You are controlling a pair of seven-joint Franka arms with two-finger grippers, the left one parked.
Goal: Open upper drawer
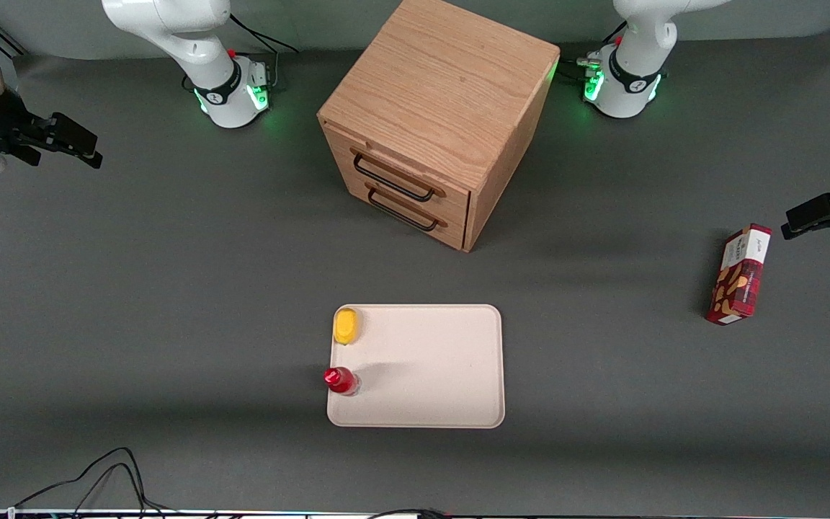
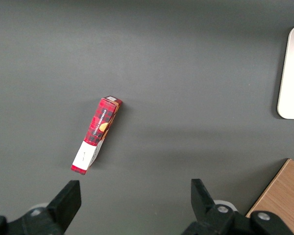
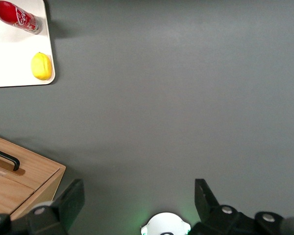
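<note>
The oak cabinet (image 1: 444, 79) stands at the table's middle, farther from the front camera than the tray. Its upper drawer (image 1: 415, 173) has a light wood front with a long black wire handle (image 1: 393, 180) and is shut. The matching lower drawer (image 1: 415, 209) sits just below it, also shut. My right gripper (image 1: 87, 148) hovers high toward the working arm's end of the table, well apart from the cabinet, open and empty. In the right wrist view the gripper (image 3: 138, 191) hangs over bare table, with a corner of the cabinet (image 3: 34, 171) and one black handle (image 3: 5, 159) showing; I cannot tell which drawer's.
A cream tray (image 1: 429, 367) lies nearer the front camera than the cabinet, with a yellow lemon (image 1: 346, 326) and a red bottle (image 1: 341, 380) on it. A red box (image 1: 739, 275) lies toward the parked arm's end. Cables (image 1: 98, 476) trail at the front edge.
</note>
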